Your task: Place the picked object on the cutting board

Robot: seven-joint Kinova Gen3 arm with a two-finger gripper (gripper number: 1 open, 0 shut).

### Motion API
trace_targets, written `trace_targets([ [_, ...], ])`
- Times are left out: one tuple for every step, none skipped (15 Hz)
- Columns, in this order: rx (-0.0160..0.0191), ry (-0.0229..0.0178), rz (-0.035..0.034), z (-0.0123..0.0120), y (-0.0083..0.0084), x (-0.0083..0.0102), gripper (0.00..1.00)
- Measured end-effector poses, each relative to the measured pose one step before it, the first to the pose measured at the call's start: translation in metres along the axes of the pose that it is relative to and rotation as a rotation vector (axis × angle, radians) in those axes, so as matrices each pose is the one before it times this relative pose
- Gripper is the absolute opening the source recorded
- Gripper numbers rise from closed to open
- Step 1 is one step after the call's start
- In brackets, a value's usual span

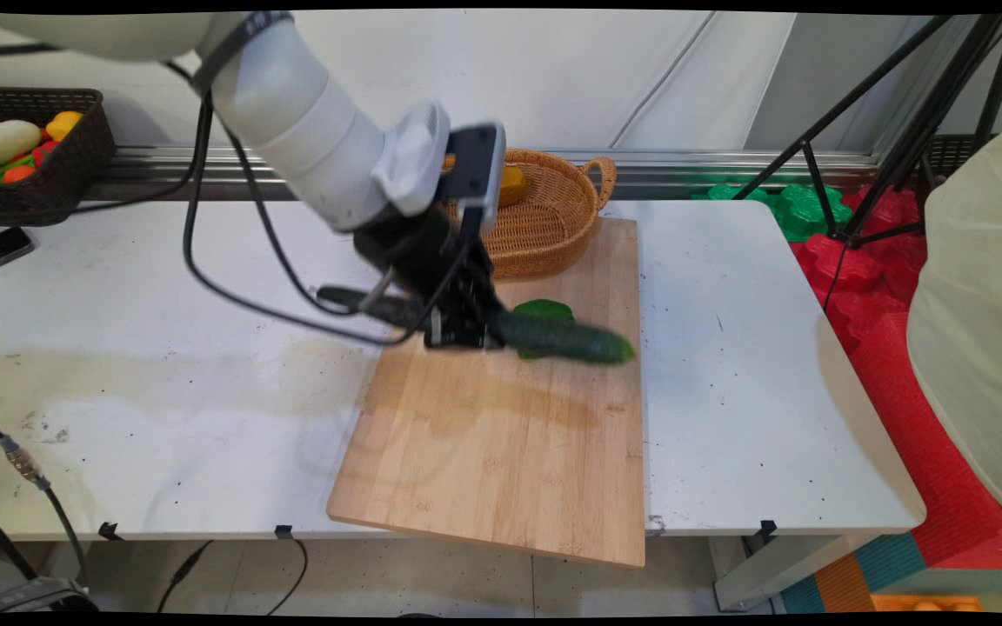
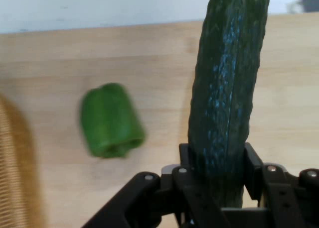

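My black gripper is shut on a long dark green cucumber, clamped between the two fingers across its middle. The cucumber hangs level over the wooden cutting board; one end points right and the other end sticks out to the left behind the hand. A green bell pepper lies on the board just behind the cucumber, apart from it. The wicker basket sits at the board's far edge with a yellow item inside.
A dark basket with several toy vegetables stands at the far left. Black cables hang from the arm over the white table. Tripod legs and red and green foam mats are off the right side.
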Motion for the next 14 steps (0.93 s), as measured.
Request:
trace_targets([
  [-0.01255, 0.00061, 0.0033, 0.00244, 0.00558, -0.00077, 0.0],
  [-0.01684, 0.00092, 0.00532, 0.00442, 0.00722, -0.00123, 0.0],
  [-0.01883, -0.0007, 0.006, 0.00601, 0.0074, -0.0017, 0.0],
  [-0.01765, -0.00151, 0.00421, 0.0066, 0.00602, -0.00221, 0.0],
  [-0.01894, -0.00292, 0.00468, 0.00844, 0.00471, -0.00267, 0.0],
  [-0.01095, -0.00233, 0.00139, 0.00541, 0.00236, -0.00185, 0.0],
  [-0.01466, -0.00451, 0.00122, 0.00874, 0.00241, -0.00325, 0.0],
  [-0.00684, -0.00243, 0.00006, 0.00463, 0.00065, -0.00178, 0.0],
  [-0.00915, -0.00346, 0.00024, 0.00714, 0.00025, -0.00265, 0.0],
  [-0.00732, -0.00271, 0.00041, 0.00594, -0.00012, -0.00221, 0.0],
  [-0.00536, -0.00233, 0.00034, 0.00448, -0.00013, -0.00168, 0.0],
  [-0.00849, -0.00256, -0.00013, 0.00696, -0.00067, -0.00231, 0.0],
  [-0.0093, -0.00258, -0.00121, 0.00802, -0.00097, -0.00263, 0.0],
  [-0.00771, -0.00073, -0.00235, 0.00763, -0.00128, -0.00234, 0.0],
])
